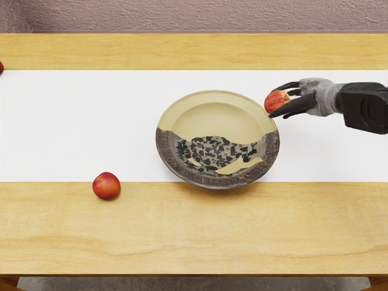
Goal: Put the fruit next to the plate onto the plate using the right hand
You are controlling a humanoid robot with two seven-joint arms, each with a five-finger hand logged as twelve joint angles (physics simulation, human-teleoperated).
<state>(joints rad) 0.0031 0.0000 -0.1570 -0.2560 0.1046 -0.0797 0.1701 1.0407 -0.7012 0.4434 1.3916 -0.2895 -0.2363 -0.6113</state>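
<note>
A red-and-yellow fruit [275,100] sits just beyond the right rim of the plate [171,154], a wide cream dish with a dark speckled pattern on its near half. My right hand [285,100] reaches in from the right edge, its dark fingers [292,107] curled around the fruit above and below it. Whether the fruit is lifted off the white runner I cannot tell. The left arm does not show.
A second red fruit [106,185] lies at the runner's near edge, left of the plate. A sliver of another red object [1,66] shows at the far left edge. The white runner [79,121] crosses the wooden table [194,230].
</note>
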